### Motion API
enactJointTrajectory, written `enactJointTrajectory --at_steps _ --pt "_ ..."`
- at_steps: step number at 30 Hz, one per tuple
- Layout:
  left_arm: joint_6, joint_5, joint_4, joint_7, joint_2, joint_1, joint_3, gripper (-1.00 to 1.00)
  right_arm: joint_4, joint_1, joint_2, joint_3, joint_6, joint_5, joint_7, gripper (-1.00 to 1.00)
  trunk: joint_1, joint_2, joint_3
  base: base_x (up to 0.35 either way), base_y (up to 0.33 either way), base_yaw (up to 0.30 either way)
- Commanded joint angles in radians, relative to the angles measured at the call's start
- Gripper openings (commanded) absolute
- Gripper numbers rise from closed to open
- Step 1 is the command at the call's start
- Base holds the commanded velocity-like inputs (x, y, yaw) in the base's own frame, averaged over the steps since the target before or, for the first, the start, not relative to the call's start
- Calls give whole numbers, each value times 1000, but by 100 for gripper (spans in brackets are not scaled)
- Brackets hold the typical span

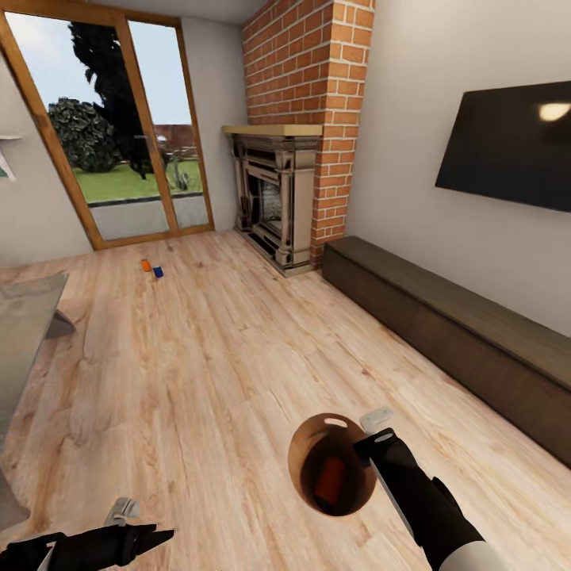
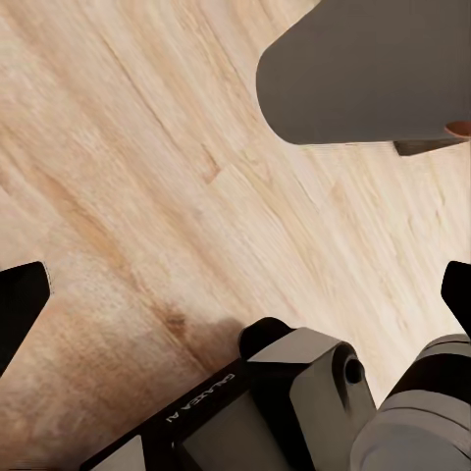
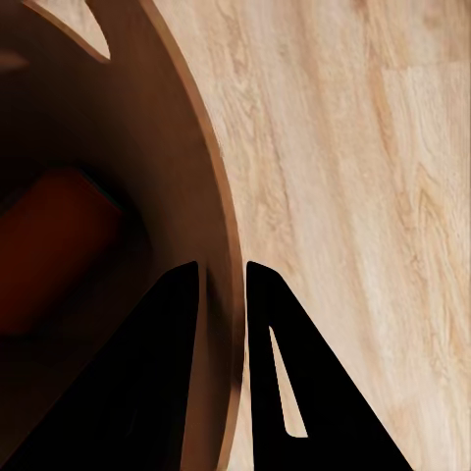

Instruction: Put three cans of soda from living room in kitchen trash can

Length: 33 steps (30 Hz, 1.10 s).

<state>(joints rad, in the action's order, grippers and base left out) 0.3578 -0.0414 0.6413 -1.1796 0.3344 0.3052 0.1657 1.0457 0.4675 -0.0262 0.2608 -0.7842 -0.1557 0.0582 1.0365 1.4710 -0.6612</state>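
Round brown tash can [image 1: 317, 452], orange-red can [image 1: 330, 482] inside, rim pinched by right fingers [image 3: 177, 343]; left fingers [image 2: 20, 304] spread.

The head view looks from high up, down across the wood floor [image 1: 198, 373]. Both wrist views look close down at it. The bin [image 1: 305, 456], at five o'clock, shows in the right wrist view too.

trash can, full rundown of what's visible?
The trash can is a round bin, tan-brown outside and darker brown inside, with an oval hand slot near the rim. It looks smooth, like plastic. It is held above the wood floor, its opening facing the head camera. The right gripper is clamped on its wall, one finger inside, one outside. An orange-red can lies inside.
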Motion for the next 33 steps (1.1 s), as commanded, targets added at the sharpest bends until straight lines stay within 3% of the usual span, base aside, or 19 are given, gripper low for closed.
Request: enactJointTrajectory --at_steps 1,26,33 --pt "0 0 0 0 0 0 0 100 0 0 0 0 0 4 -5 -100 0 0 0 0 0 278" --pt "0 0 0 0 0 0 0 100 0 0 0 0 0 4 -5 -100 0 0 0 1 0 277" --pt "0 1 0 1 0 0 0 100 0 0 0 0 0 4 -5 -100 0 0 0 208 -60 112"
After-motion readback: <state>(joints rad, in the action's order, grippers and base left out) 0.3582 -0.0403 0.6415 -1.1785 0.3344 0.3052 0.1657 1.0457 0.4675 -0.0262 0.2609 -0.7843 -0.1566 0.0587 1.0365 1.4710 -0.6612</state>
